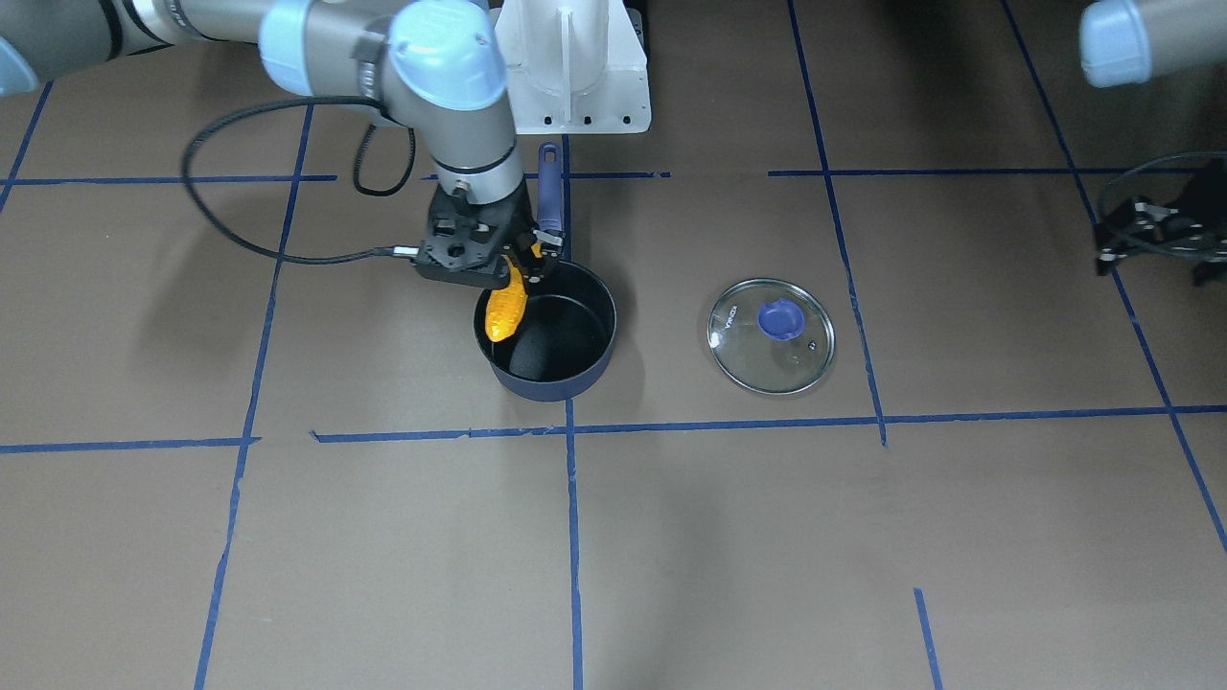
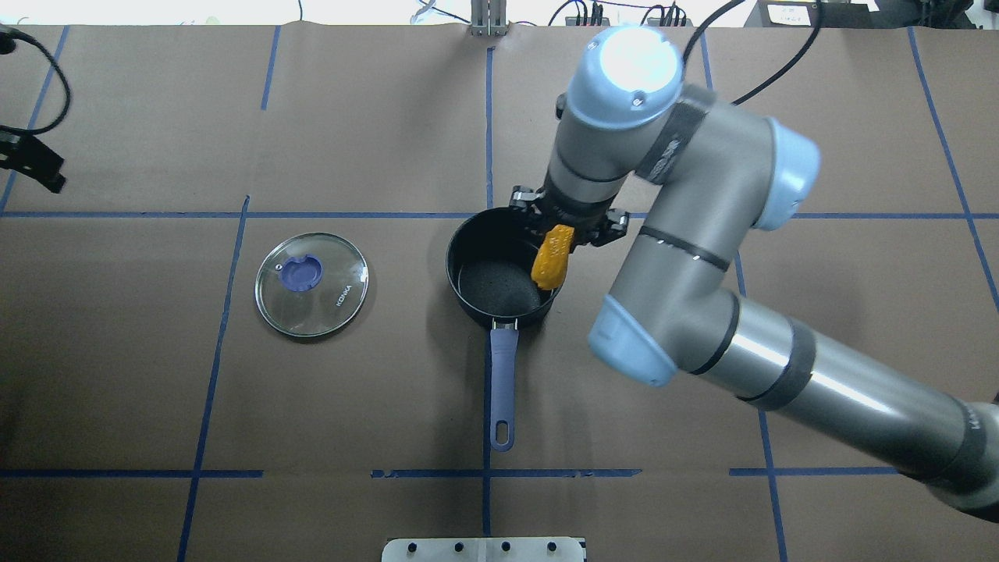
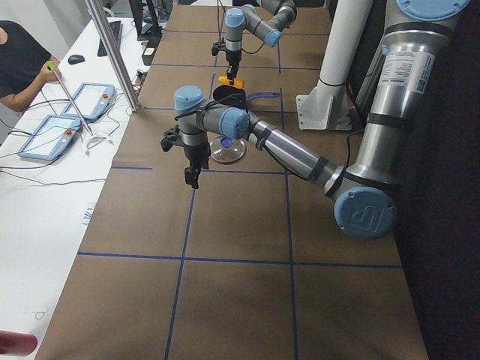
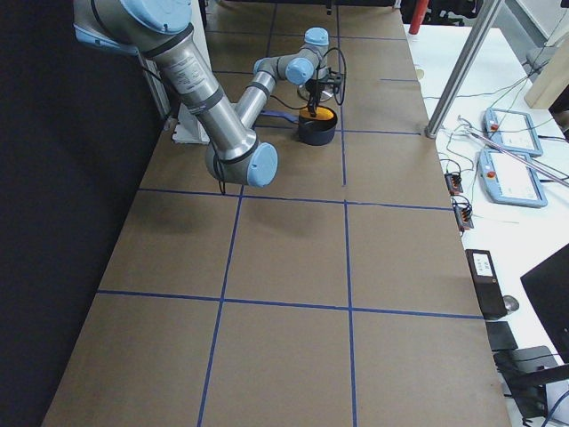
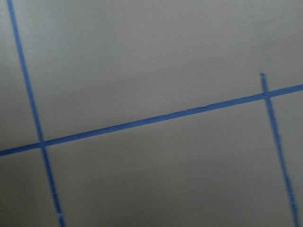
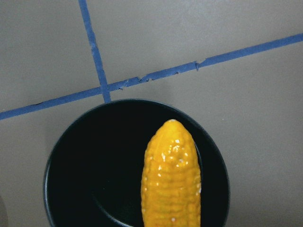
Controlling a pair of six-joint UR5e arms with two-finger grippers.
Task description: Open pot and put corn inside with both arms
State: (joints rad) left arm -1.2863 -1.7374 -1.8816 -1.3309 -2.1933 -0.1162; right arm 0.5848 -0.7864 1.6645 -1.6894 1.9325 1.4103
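The dark navy pot stands open near the table's middle, its purple-blue handle pointing toward the robot. My right gripper is shut on the upper end of the orange-yellow corn. It holds the corn tilted over the pot's rim on the robot's right side, with the lower end over the black interior. The corn fills the bottom of the right wrist view. The glass lid with its blue knob lies flat on the table to the pot's left. My left gripper hangs empty and open far out to the left.
The white base bracket stands just behind the pot handle. Blue tape lines cross the brown table cover. In the exterior left view, a side table with tablets, cables and a person lies beyond the far edge.
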